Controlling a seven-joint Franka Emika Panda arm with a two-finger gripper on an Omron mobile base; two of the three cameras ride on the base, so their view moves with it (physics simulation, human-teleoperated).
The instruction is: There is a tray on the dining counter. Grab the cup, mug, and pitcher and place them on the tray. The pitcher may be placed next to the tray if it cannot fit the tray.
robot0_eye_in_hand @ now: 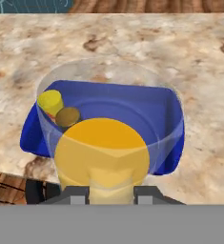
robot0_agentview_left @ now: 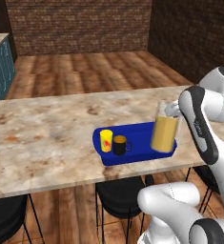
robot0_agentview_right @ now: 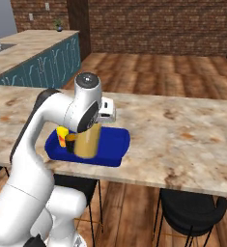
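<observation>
- The two-finger gripper (robot0_eye_in_hand: 111,193) has its jaws closed partway on the tall clear glass pitcher (robot0_agentview_left: 164,133) of orange liquid, above the shallow blue tray's (robot0_agentview_left: 139,153) right end.
- The small yellow cup (robot0_agentview_left: 106,140) and the short black mug (robot0_agentview_left: 120,145) stand touching at the tray's left end, on the beige marbled dining counter (robot0_agentview_left: 46,143).

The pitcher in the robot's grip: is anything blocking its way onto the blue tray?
Nothing visible does. The pitcher hangs over the right part of the tray, which is bare. The cup and mug stand together at the tray's left end.

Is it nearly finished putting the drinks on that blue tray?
Almost. The yellow cup and the black mug already stand in the blue tray. The hand grips the pitcher over the tray's free end. Left to do: set the pitcher down and let go.
</observation>
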